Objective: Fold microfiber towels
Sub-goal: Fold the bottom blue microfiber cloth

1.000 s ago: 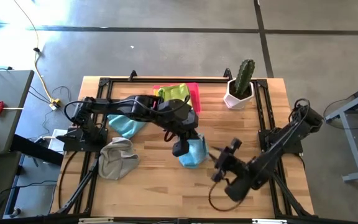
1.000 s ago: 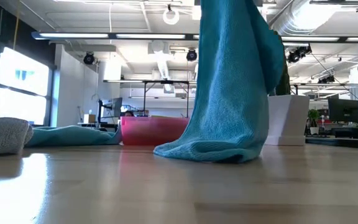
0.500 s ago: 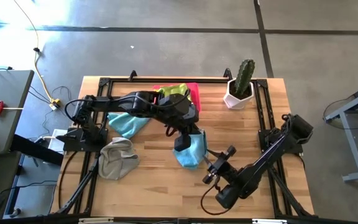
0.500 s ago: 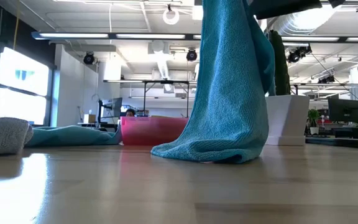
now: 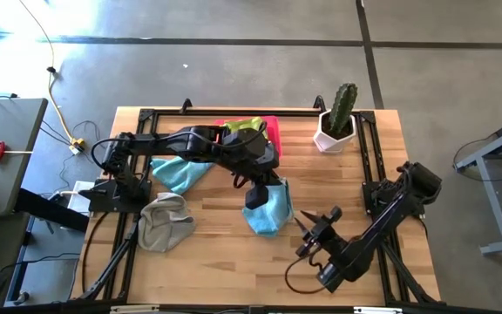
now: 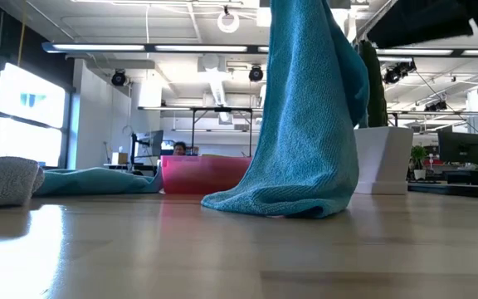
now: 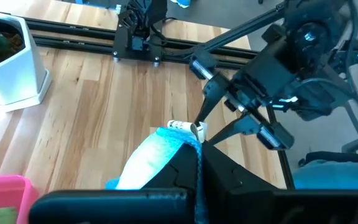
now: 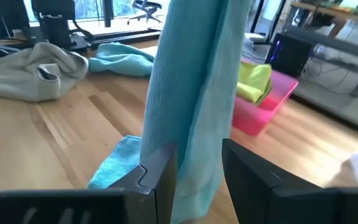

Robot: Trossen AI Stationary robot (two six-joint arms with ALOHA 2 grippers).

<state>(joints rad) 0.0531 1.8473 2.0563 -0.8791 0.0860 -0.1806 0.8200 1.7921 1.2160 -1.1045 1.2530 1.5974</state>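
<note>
Teal microfiber hangs in a long drape at the middle of the wooden counter (image 5: 207,262): the left end effector (image 5: 255,194) pinches one edge of the teal towel (image 5: 268,212) and holds it up, its lower end bunched on the boards, probably so the cloth hangs straight and offers a free edge. Nearer, the right end effector (image 5: 316,228) points at that drape with its fingers spread; in its wrist view the cloth falls between the two fingers (image 8: 157,177), which suggests it is set to take a second hold. To the left lie a crumpled grey towel (image 5: 164,221) and, farther back, a second teal towel (image 5: 177,174), both unfolded. At the far edge, the pink tray (image 5: 273,133) holds a lime green towel (image 5: 244,129), with a potted cactus (image 5: 338,118) to its right.
</note>
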